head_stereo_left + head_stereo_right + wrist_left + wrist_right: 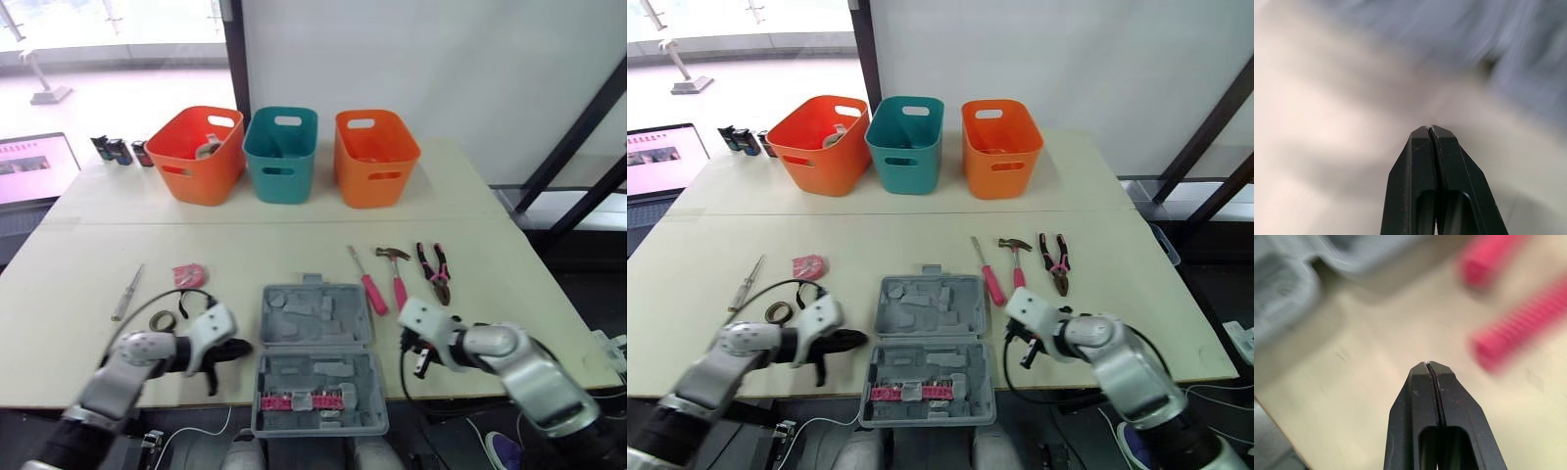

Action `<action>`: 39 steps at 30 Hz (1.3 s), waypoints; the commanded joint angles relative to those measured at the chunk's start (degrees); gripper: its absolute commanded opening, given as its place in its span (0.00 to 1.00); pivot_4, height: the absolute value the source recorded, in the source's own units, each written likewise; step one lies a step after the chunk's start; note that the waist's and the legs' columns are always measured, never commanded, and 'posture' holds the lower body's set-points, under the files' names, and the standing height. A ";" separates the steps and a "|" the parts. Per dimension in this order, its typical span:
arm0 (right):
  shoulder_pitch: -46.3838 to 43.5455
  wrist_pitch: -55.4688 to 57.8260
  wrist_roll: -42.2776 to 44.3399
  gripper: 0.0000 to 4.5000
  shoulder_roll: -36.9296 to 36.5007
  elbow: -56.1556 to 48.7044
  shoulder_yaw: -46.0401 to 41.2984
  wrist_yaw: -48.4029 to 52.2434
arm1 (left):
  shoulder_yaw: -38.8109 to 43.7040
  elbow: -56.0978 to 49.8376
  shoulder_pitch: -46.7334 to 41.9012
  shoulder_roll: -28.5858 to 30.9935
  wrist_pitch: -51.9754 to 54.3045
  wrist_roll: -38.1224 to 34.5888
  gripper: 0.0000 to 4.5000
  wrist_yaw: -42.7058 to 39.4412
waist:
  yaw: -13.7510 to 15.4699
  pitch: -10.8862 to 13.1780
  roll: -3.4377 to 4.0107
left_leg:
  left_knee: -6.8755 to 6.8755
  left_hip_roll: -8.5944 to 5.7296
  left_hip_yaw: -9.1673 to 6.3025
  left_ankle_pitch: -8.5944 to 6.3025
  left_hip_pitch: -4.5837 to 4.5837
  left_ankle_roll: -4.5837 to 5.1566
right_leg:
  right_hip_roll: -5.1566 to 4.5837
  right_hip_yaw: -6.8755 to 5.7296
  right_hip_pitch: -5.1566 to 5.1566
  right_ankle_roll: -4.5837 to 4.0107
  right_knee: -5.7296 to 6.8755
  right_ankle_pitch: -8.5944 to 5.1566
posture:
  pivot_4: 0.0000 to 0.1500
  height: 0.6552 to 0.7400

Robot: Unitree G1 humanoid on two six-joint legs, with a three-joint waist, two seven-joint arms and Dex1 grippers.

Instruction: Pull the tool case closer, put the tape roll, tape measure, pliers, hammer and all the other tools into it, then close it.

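Note:
The grey tool case (pixel 315 357) lies open at the table's front edge, with a row of pink bits (pixel 299 400) in its near half. Just left of the case, my left gripper (pixel 243 347) is shut on nothing and points at its side. My right gripper (pixel 419 370) hangs just right of the case, also shut and empty, its fingertips (pixel 1428 364) pressed together. Behind it lie a pink-handled screwdriver (pixel 368 284), a hammer (pixel 396 269) and pliers (pixel 436 272). On the left are a pink tape measure (pixel 188 274), a tape roll (pixel 163 320) and a slim metal tool (pixel 127 292).
Three bins stand in a row at the back: orange (pixel 199 154), teal (pixel 281 154), orange (pixel 374 157). A laptop (pixel 34 166) and small dark items (pixel 118 150) sit at the far left. The case overhangs the table's front edge slightly.

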 commanded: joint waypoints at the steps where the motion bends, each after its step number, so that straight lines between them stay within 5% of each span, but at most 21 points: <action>1: 3.12 -3.71 6.06 0.00 -1.44 -1.07 -12.20 2.95 | 9.70 -0.68 2.24 3.39 0.21 -5.34 0.01 -1.88 | -0.06 0.02 -0.02 | 0.01 0.00 0.00 0.00 -0.02 0.01 | -0.01 0.00 -0.01 0.01 0.00 -0.01 | 1.00 1.00; 5: 8.34 -16.13 9.74 0.29 -4.80 10.95 -30.94 7.50 | 28.38 13.07 5.27 9.57 -1.19 -10.83 0.00 -3.91 | -0.10 0.14 -0.19 | 0.11 -0.03 0.05 -0.01 -0.06 0.00 | -0.08 0.00 0.02 -0.01 -0.10 0.00 | 1.00 1.00; 8: 9.41 -21.08 12.66 0.62 -6.03 18.91 -37.48 10.85 | 33.30 26.23 6.04 12.69 -6.20 -8.96 0.19 -1.81 | -0.30 0.14 -0.15 | 0.11 -0.02 0.08 -0.02 -0.01 -0.01 | -0.10 0.00 -0.04 -0.05 -0.17 0.03 | 1.00 1.00; 11: 11.14 -27.59 12.93 0.96 -7.30 27.45 -40.77 13.66 | 36.79 38.58 6.00 15.00 -12.45 -7.59 0.54 1.35 | -0.76 0.14 -0.17 | -0.01 -0.02 0.14 -0.03 0.09 -0.02 | -0.15 0.00 -0.13 -0.07 -0.32 0.04 | 1.00 1.00; 12: 11.28 -28.66 13.63 1.00 -7.27 29.56 -41.56 14.34 | 37.61 42.16 5.82 15.79 -14.26 -7.31 0.64 2.31 | -0.86 0.14 -0.18 | -0.04 -0.02 0.14 -0.03 0.09 -0.02 | -0.16 0.00 -0.12 -0.08 -0.37 0.04 | 1.00 1.00; 15: 12.07 -31.67 13.51 1.00 -7.83 32.79 -41.71 15.03 | 38.23 49.46 4.72 17.15 -18.09 -7.26 0.99 2.97 | -1.24 0.15 -0.19 | -0.12 -0.03 0.18 -0.04 0.01 -0.02 | -0.19 0.00 -0.16 -0.12 -0.48 0.06 | 1.00 1.00; 29: 12.31 -32.62 15.47 1.00 -6.43 32.35 -40.62 12.19 | 35.91 54.60 2.76 16.33 -19.65 -8.11 0.99 1.87 | -1.50 0.12 -0.16 | -0.31 -0.02 0.22 -0.03 0.02 -0.04 | -0.18 0.00 -0.10 -0.24 -0.48 0.15 | 1.00 1.00; 39: 12.47 -16.28 25.30 1.00 -4.35 8.77 -36.81 6.78 | 37.36 46.34 0.12 12.11 -20.97 -10.20 0.99 5.62 | -1.32 0.10 -0.17 | -0.52 0.00 0.21 0.01 0.05 -0.05 | -0.14 0.00 -0.06 -0.21 -0.47 0.14 | 1.00 1.00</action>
